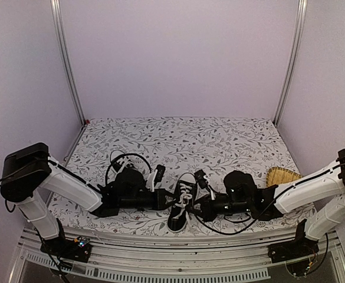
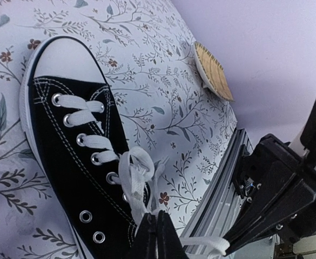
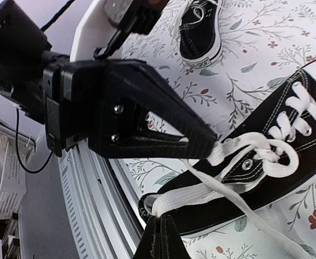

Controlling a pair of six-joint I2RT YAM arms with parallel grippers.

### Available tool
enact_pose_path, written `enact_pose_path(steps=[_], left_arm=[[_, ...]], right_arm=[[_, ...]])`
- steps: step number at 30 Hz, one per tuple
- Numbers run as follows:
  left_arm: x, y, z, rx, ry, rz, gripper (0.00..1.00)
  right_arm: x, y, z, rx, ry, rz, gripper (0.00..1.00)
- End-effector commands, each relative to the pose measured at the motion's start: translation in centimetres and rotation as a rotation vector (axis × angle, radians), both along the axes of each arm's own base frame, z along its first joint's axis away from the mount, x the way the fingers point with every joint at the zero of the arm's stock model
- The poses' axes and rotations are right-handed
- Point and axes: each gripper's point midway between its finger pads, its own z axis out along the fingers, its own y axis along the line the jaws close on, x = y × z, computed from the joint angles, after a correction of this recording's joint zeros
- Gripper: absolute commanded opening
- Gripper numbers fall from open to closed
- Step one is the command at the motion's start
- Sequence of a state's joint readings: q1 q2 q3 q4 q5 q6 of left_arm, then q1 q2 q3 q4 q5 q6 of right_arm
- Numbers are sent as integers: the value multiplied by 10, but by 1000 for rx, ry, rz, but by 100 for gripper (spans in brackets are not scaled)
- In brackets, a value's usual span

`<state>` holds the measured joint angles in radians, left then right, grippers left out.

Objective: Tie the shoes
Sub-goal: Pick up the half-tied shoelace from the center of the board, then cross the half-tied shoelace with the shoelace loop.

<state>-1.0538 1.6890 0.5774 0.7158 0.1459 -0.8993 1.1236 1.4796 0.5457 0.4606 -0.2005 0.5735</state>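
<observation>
Floral-patterned table cloth (image 1: 219,135) is spread beneath a black canvas sneaker with white toe cap (image 1: 182,207), set between the arms near the front edge. The left gripper (image 2: 156,226) and right gripper (image 3: 160,232) are clamped on the white lace (image 3: 201,190). If it is pulled unevenly, the sneaker could be dragged or the loop lost.

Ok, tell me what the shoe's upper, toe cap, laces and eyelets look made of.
The upper looks like matte black canvas, with white stitching. The toe cap: probably white rubber, smooth and plain. The laces: flat white woven cloth, folding softly. The eyelets: apparently metal, shiny silver rings.
</observation>
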Motion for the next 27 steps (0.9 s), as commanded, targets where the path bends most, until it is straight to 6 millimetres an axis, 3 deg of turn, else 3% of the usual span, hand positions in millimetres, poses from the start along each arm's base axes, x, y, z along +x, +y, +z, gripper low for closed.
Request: enact_pose_path(steps=[1, 7, 10, 13, 17, 20, 23, 27], left_arm=[[-3, 0, -2, -24, -8, 10, 0], [-7, 3, -7, -13, 1, 4, 3], [-9, 11, -14, 24, 16, 12, 18], [-12, 23, -13, 54, 13, 27, 40], [-6, 40, -8, 126, -23, 56, 55], [7, 44, 3, 157, -38, 63, 58], [27, 33, 17, 182, -66, 27, 57], [47, 16, 17, 251, -67, -28, 48]], right_arm=[[28, -19, 1, -18, 3, -150, 2], [45, -18, -10, -43, 22, -182, 2], [51, -17, -20, -67, 40, -190, 2], [50, -15, -26, -77, 51, -183, 2], [49, -15, -30, -82, 58, -175, 2], [49, -16, -29, -82, 53, -172, 2], [49, -16, -30, -85, 53, -171, 2], [48, -14, -34, -91, 61, -165, 2]])
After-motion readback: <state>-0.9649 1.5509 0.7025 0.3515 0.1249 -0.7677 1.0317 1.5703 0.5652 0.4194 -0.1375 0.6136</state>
